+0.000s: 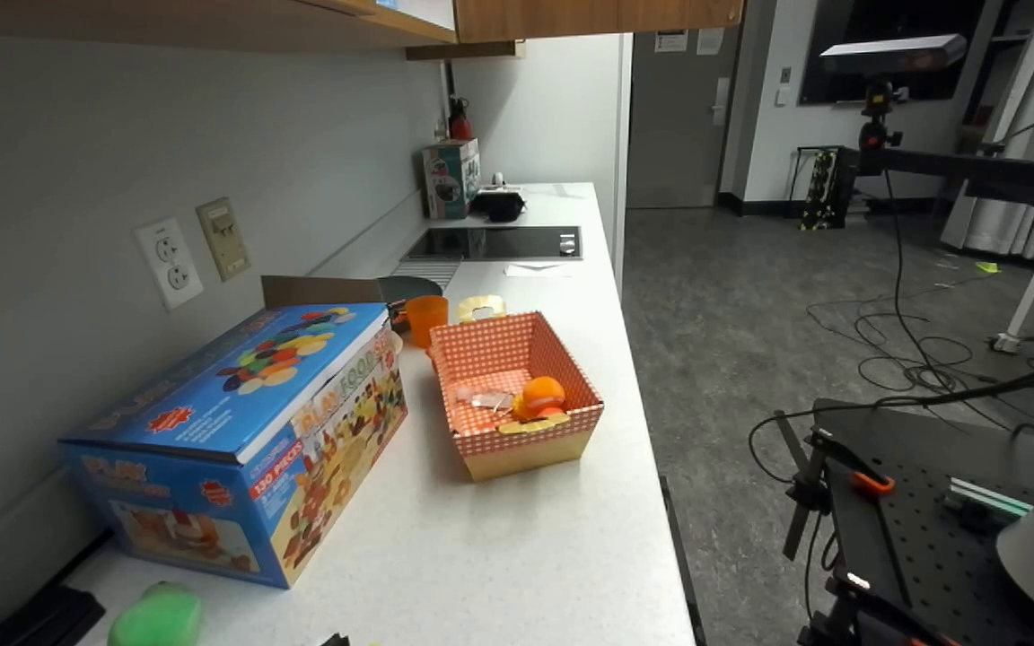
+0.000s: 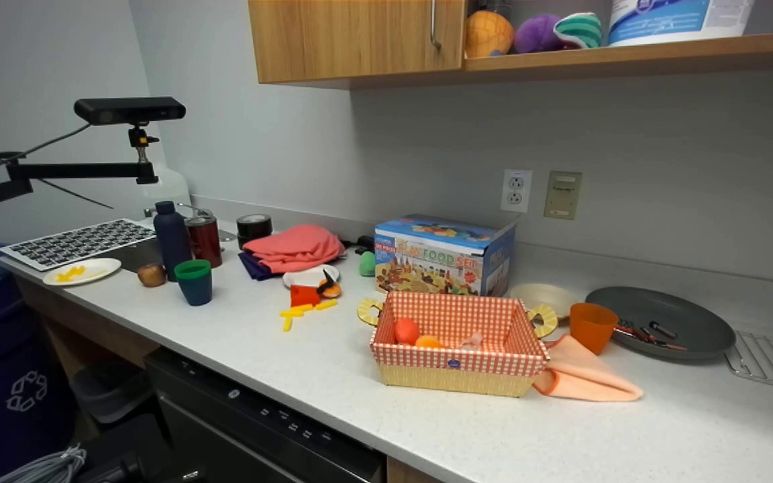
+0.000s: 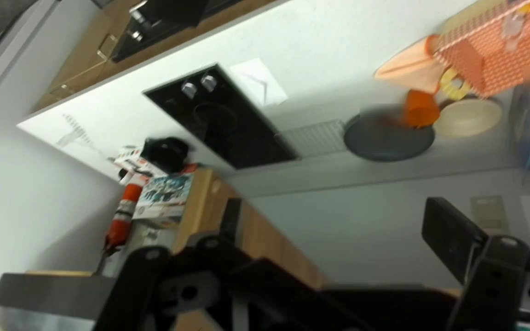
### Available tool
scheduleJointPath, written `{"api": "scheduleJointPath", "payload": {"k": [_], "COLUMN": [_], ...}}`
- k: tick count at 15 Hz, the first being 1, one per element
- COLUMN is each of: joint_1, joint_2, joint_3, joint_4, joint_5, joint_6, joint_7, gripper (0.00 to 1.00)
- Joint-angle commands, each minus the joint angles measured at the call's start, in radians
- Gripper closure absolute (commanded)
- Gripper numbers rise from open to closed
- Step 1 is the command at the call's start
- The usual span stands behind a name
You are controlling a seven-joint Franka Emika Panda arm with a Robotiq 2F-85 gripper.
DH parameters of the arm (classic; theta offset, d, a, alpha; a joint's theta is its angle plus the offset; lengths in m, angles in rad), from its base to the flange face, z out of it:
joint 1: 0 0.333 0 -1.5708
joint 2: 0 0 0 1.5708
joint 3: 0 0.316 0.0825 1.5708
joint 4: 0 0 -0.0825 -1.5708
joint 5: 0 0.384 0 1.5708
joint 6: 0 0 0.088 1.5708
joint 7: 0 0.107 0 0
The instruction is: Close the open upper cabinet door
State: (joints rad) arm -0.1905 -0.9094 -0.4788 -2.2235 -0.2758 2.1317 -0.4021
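The upper cabinet door (image 1: 589, 16) is a flat tan wood panel, swung open and standing out from the wall cabinet at the top of an exterior view; only its lower part shows. In the wrist view the door (image 3: 265, 243) slants down behind the left finger, with its pale edge towards the left. My gripper (image 3: 336, 218) is open, with its two fingers wide apart and nothing between them. The left finger overlaps the door panel in the picture; I cannot tell whether it touches. The gripper does not show in either exterior view.
The open cabinet shelf (image 2: 641, 57) holds plush toys and a white tub (image 2: 682, 20). A shut door with a handle (image 2: 359, 40) is beside it. Below, the counter bears a blue box (image 2: 440, 258), a checkered basket (image 2: 460, 365) and a dark pan (image 2: 668, 322).
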Motion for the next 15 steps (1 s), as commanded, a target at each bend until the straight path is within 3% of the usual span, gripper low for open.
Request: {"api": "scheduleJointPath", "payload": {"k": [1, 6, 11, 15], "joint_1": [-0.010, -0.010, -0.008, 0.025], "joint_2": [0.021, 0.021, 0.151, 0.274], "joint_3": [0.000, 0.005, -0.044, -0.099], "joint_4": [0.022, 0.002, 0.130, 0.237], "joint_5": [0.011, 0.011, 0.069, 0.149], "joint_6": [0.007, 0.006, 0.169, 0.260], "joint_7": [-0.008, -0.008, 0.138, 0.139], "gripper": [0.00, 0.00, 0.00, 0.00]}}
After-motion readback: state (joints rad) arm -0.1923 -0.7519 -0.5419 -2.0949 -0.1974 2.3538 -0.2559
